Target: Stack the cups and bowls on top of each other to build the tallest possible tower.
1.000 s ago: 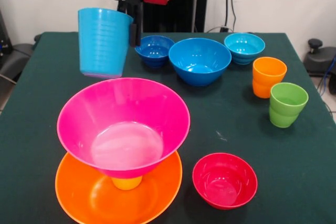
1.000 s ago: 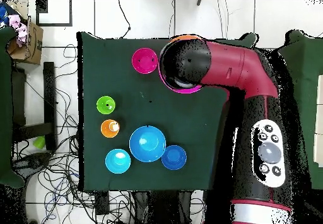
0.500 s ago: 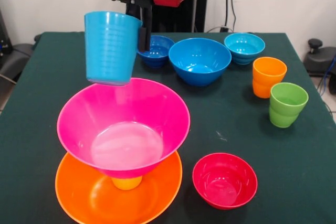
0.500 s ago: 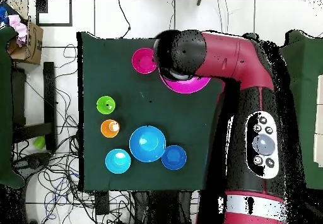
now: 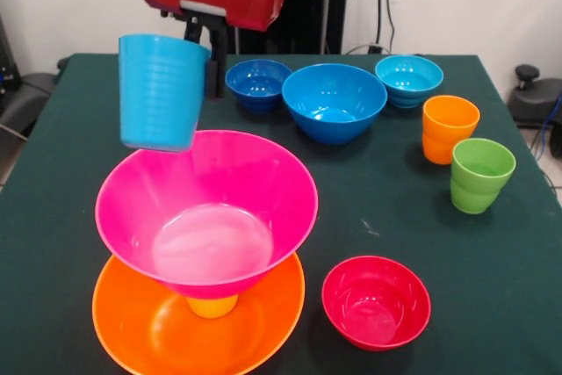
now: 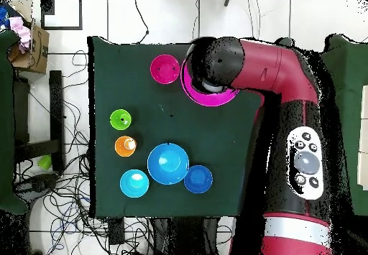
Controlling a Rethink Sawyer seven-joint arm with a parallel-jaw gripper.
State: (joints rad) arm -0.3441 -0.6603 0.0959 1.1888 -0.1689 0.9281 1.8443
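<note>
Front view: gripper (image 5: 209, 63) pinching the rim of the light-blue cup (image 5: 158, 91), one finger outside the wall, cup upright and off the table; cup hangs over the far-left rim of the pink bowl (image 5: 206, 208), bottom edge just above that rim, can't tell if it touches; pink bowl sits on the yellow cup (image 5: 212, 306), which stands in the orange bowl (image 5: 167, 327) at the near-left of the table (image 5: 492, 305); only the yellow cup's base is visible under the pink bowl; red bowl (image 5: 376, 302) just beside the orange bowl, to its right, apart; far row left to right: small dark-blue bowl (image 5: 258, 84), medium blue bowl (image 5: 334, 102), cyan bowl (image 5: 409, 79), the dark-blue and medium ones nearly touching; orange cup (image 5: 450, 129) and green cup (image 5: 480, 174) upright at the right side, close together, green one nearer the camera. Overhead view: arm (image 6: 273, 72) covers most of the pink bowl and hides the gripper and light-blue cup.
</note>
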